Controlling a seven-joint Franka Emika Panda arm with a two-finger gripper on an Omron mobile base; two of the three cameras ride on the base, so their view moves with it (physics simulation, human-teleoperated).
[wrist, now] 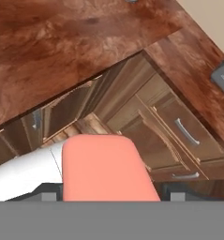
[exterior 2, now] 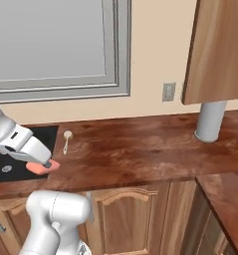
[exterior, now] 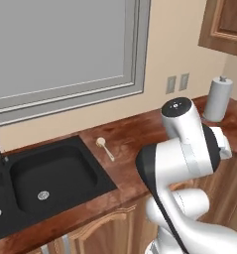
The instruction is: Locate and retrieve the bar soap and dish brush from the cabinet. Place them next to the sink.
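Gripper (exterior 2: 47,165) clamps pink bar soap (exterior 2: 39,169) at counter (exterior 2: 140,149) front edge beside sink (exterior 2: 11,169). Dish brush (exterior 2: 66,141) lies on counter nearby.

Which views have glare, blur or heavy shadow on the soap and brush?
Left base view: flat even light, no glare, dish brush sharp on the counter. Right base view: slightly soft render, bar soap in the hand, only a faint shadow. Hand view: soap fills the foreground as a flat, untextured pink block, edges crisp.
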